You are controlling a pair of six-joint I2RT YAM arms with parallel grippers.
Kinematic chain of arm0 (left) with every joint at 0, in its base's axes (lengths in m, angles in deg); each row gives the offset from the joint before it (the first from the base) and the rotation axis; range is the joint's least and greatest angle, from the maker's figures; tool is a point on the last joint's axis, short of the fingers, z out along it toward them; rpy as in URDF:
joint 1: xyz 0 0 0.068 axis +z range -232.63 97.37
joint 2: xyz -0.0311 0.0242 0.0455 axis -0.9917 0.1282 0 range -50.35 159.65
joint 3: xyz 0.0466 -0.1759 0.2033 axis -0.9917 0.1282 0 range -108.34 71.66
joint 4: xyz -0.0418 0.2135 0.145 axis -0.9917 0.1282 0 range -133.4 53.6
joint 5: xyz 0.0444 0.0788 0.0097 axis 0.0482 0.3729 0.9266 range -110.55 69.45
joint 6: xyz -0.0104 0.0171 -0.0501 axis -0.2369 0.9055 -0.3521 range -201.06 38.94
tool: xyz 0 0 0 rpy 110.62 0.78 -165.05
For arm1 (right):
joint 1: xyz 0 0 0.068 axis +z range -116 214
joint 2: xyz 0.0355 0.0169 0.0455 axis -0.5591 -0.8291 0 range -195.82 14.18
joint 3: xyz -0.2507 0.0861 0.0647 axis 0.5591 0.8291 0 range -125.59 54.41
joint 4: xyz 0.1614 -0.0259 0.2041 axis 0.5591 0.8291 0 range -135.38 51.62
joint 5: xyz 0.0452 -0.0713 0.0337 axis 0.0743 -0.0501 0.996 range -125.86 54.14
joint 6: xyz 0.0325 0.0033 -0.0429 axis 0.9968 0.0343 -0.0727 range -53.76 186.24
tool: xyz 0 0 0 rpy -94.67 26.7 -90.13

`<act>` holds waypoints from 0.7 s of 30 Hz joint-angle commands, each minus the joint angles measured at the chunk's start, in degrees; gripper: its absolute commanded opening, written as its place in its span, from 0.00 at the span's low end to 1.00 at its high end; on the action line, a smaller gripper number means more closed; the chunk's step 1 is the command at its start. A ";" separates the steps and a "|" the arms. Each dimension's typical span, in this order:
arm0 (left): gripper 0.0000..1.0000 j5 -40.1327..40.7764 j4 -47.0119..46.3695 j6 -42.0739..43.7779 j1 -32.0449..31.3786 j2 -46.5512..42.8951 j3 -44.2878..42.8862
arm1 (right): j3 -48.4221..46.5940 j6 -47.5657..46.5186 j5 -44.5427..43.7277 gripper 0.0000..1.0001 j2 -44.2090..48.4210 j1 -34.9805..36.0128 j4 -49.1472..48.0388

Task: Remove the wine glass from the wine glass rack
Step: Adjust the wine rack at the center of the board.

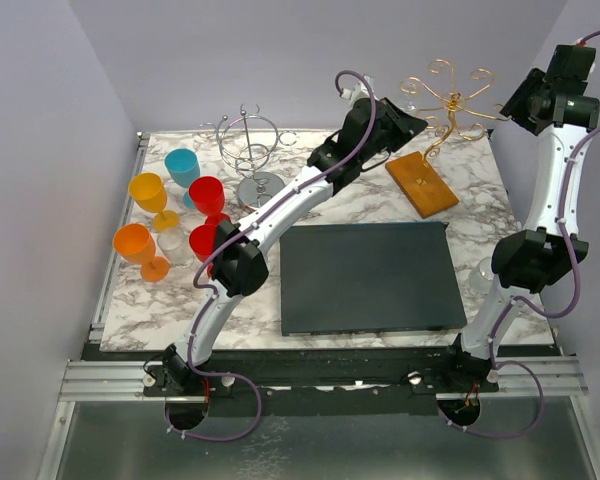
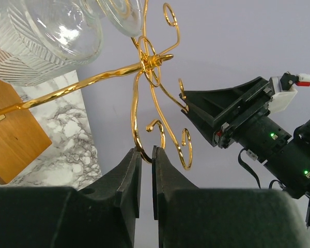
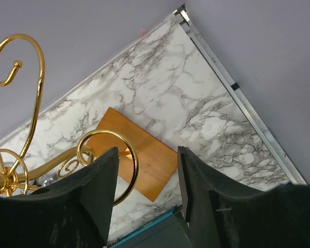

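Note:
The wine glass rack has an orange-brown wooden base (image 1: 421, 183) and gold wire hooks (image 1: 446, 93) at the back right of the table. A clear wine glass (image 2: 46, 31) hangs upside down from the hooks, its bowl well above the base (image 2: 10, 139). My left gripper (image 1: 405, 124) reaches in from the left. Its jaws (image 2: 146, 151) are almost together, with the curve of a low gold hook (image 2: 137, 124) between the tips. My right gripper (image 1: 512, 104) is open and raised at the right of the hooks. A gold curl (image 3: 125, 155) lies just inside its left finger (image 3: 101, 181).
A silver chrome wire stand (image 1: 252, 150) stands at the back centre. Several coloured plastic goblets (image 1: 183, 166) and a small clear glass (image 1: 170, 245) crowd the left side. A dark mat (image 1: 365, 276) covers the near middle. Lilac walls close in at the left, back and right.

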State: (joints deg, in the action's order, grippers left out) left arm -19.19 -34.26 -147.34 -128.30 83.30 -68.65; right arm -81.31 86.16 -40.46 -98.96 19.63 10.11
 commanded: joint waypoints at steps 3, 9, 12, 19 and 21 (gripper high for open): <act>0.20 -1.81 -3.69 2.01 -0.80 -0.33 -3.54 | -2.36 1.69 4.16 0.57 1.96 -0.02 -0.55; 0.32 -2.07 -3.96 2.46 -0.49 -0.36 -3.95 | -1.83 2.42 5.66 0.61 3.53 -0.01 -1.18; 0.44 -1.98 -3.94 2.86 -0.32 -1.12 -3.28 | -1.12 2.69 5.58 0.64 4.57 0.03 -1.83; 0.53 -1.81 -3.87 4.43 0.40 -3.57 -1.31 | -1.40 3.07 6.16 0.68 5.37 -0.02 -2.21; 0.55 -0.10 -3.57 4.88 0.76 -4.80 0.33 | -1.29 3.04 6.14 0.68 5.43 0.00 -2.04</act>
State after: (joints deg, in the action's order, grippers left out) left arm -20.08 -35.70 -144.39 -128.11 83.19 -69.41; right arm -82.25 88.79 -35.69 -95.29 19.69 9.17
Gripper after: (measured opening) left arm 0.530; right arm 0.680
